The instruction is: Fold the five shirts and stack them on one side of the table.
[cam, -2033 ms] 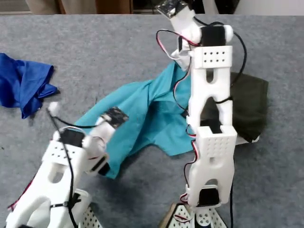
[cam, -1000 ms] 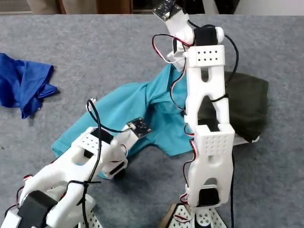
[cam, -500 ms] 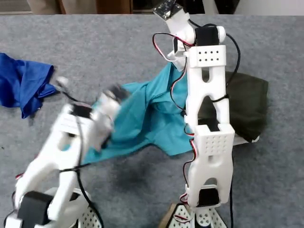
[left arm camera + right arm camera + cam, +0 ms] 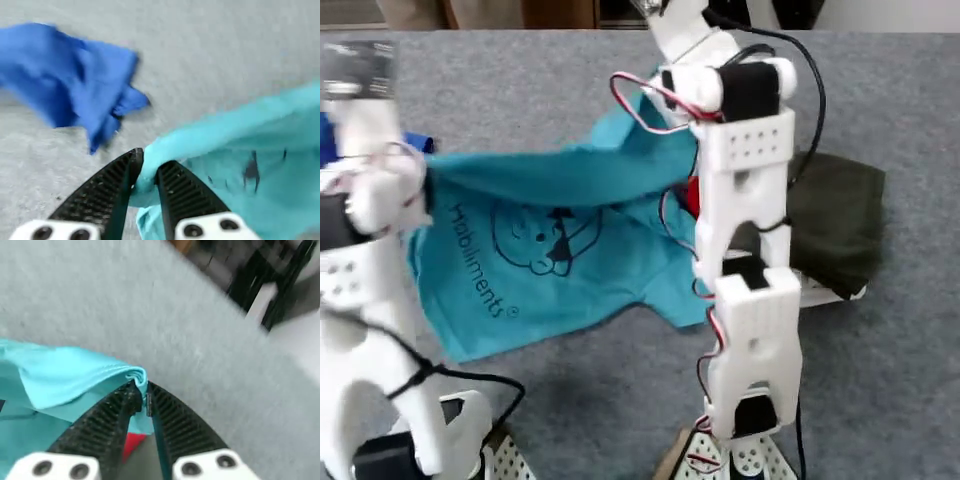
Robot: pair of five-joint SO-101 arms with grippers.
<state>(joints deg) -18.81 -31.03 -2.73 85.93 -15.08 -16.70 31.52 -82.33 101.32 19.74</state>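
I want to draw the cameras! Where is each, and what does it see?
High view: above the table, looking down on the left arm, right arm and teal shirt.
Left wrist view: on the left arm, facing the left gripper pinching the shirt, blue shirt beyond.
Right wrist view: on the right arm, facing the right gripper pinching the shirt.
Shared: all show the teal shirt.

White perforated arm links (image 4: pixel 750 150), black servos (image 4: pixel 750 85), red-black-white cables (image 4: pixel 632 100); left end effector (image 4: pixel 149 159), right end effector (image 4: pixel 141 389): black ribbed fingers (image 4: pixel 185 192)
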